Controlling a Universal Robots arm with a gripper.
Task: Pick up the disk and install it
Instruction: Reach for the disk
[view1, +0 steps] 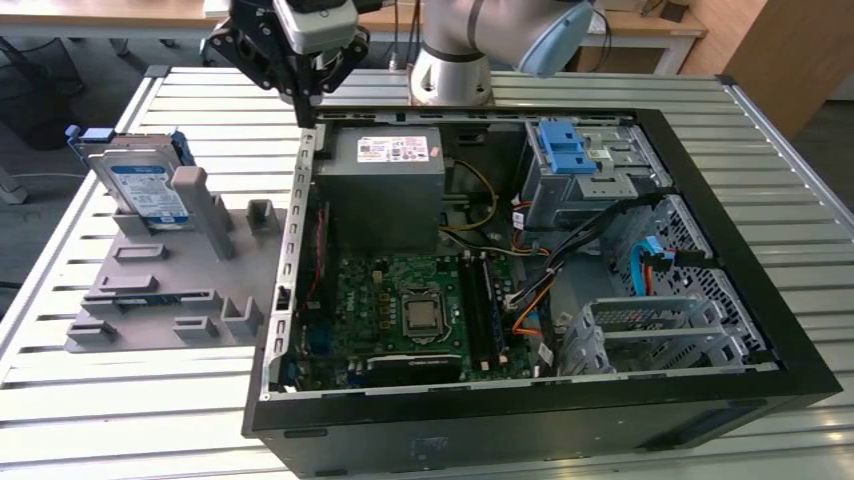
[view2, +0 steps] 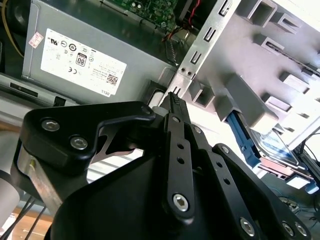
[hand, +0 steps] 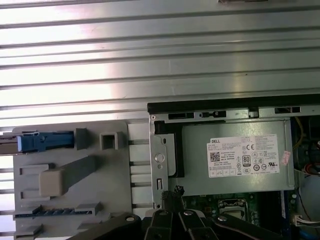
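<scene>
Slatted table | disk upright in grey rack, exterior view's left of PC case | silver, white-blue lbl, blue rails (just edge-on in first wrist view) | gripper fingers together, empty

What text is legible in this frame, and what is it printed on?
White sticker on the power-supply box: symbols and fine print, too small to quote reliably.
Pink tag on the same box: blurred.
White-and-blue label on the disk: too small to read.
</scene>
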